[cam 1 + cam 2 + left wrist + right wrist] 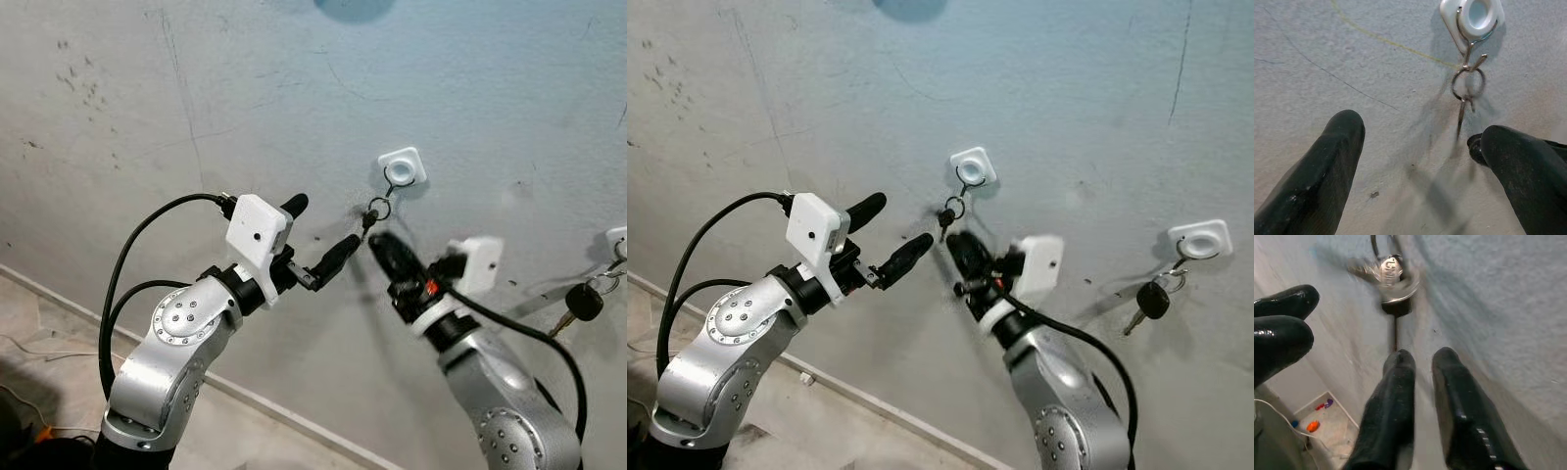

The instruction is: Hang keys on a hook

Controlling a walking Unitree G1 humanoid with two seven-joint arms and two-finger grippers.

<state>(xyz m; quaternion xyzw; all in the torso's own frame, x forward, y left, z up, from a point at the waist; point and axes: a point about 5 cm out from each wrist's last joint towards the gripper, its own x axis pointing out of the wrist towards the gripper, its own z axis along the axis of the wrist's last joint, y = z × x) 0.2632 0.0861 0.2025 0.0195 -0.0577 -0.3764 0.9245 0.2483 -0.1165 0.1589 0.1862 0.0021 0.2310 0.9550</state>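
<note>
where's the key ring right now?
The key ring hangs from the white hook on the wall, centre of the head views, just above and between the left gripper and right gripper.

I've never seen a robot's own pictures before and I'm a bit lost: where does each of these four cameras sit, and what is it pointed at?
Left eye view: on the head, facing the wall; both silver arms show, with the hook and keys.
Right eye view: the head's other eye, same scene, plus a second hook holding another key.
Left wrist view: looks along the left pincer at that hook and keys.
Right wrist view: looks along the right pincer at the keys.
</note>
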